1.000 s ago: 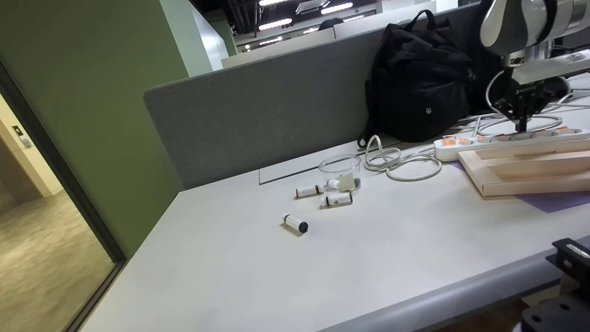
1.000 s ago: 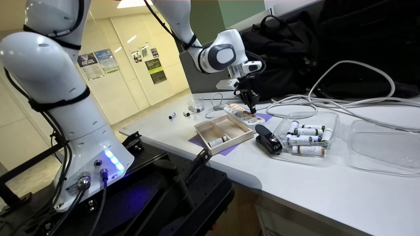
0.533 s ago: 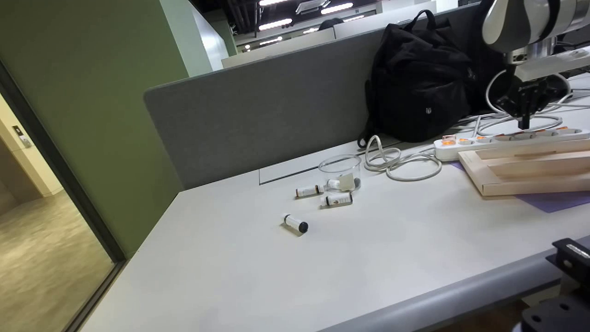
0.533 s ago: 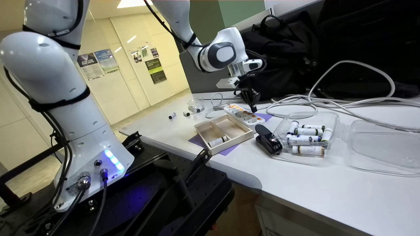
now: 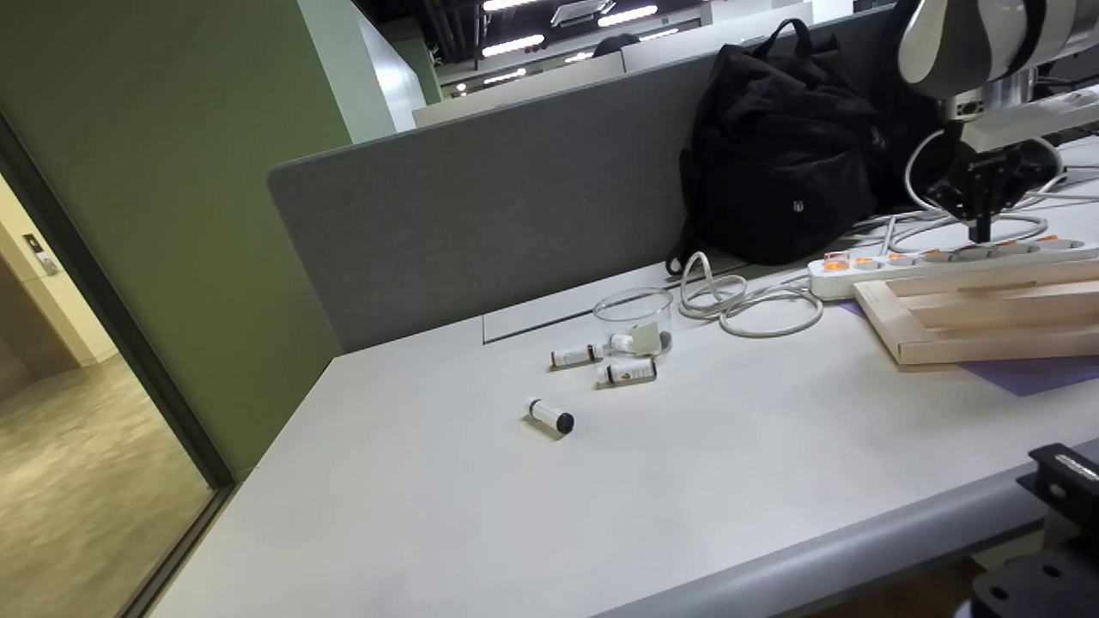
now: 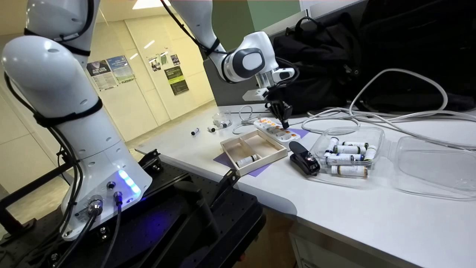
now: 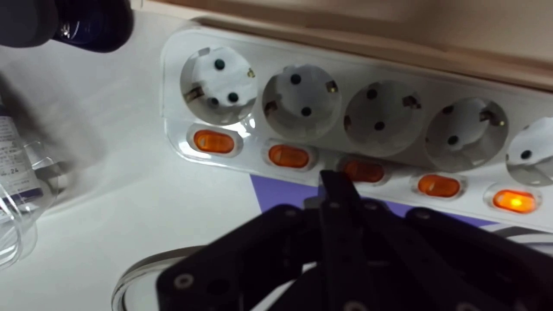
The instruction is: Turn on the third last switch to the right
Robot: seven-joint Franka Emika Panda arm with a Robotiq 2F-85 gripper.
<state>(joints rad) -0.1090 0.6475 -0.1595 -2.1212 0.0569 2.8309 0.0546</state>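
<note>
1. compared with half a second ago, the gripper [image 6: 285, 125] sits slightly farther left in an exterior view; its fingers [image 7: 339, 190] are together
2. mid-frame in the wrist view, the tip overlaps the lower edge of the third switch [image 7: 369, 170] from the left on the power strip [image 7: 263, 54]; whether they touch cannot be told
3. at the left edge there, a labelled vial [image 7: 17, 160] reads "24", other print blurred
4. in an exterior view, right of frame, a clear box [image 6: 366, 128] holds several vials [image 6: 347, 149]
5. mid-frame there, a wooden tray [image 6: 264, 163] holds a single vial [image 6: 245, 161] in its left compartment
</note>
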